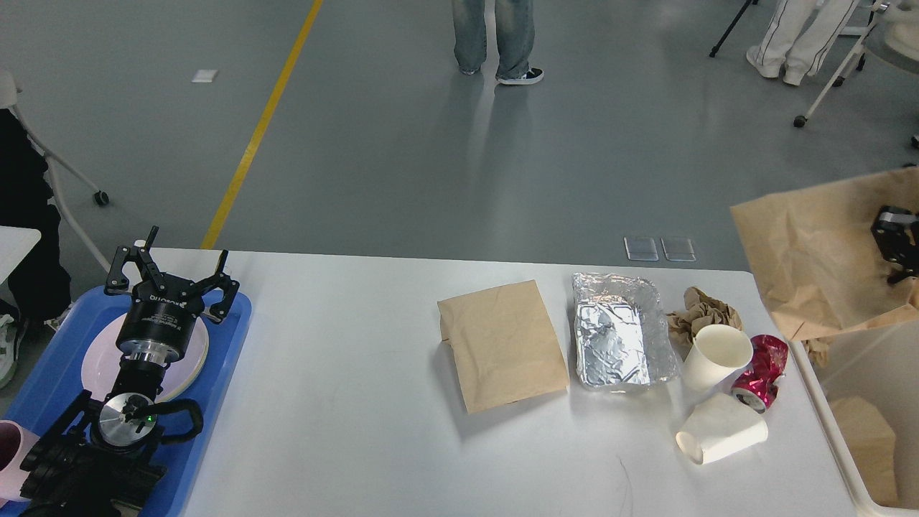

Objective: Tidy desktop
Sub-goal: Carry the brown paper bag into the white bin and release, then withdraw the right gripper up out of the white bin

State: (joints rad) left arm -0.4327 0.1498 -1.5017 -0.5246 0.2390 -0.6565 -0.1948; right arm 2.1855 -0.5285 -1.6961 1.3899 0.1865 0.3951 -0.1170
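Litter sits bunched toward the right end of the desktop (337, 402), the broad white table that fills the lower half of the view. A flat brown paper bag (502, 345) lies near the middle, and just to its right is a crumpled foil tray (621, 330). Beyond the tray there is a wad of crumpled brown paper (700, 310), with an upright white paper cup (716, 356) in front of it. A crushed red can (761, 373) rests against that cup's right side, and a second white paper cup (721, 429) lies tipped over nearer the table's front edge.

On the far left, a blue tray (50, 373) holds a white plate (188, 359). The left gripper (172, 276) hangs over that plate, its fingers spread apart and holding nothing.

On the right, the right gripper (897, 244) is up above the cream bin (826, 402) that stands off the table's right end. It is dark and partly cut off by the frame edge, so I cannot tell how its jaws stand. A large brown paper bag (811, 251) hangs in the air right against it, over the bin's opening. More brown paper (865, 445) lies inside the bin.

Two people's legs stand on the grey floor behind.
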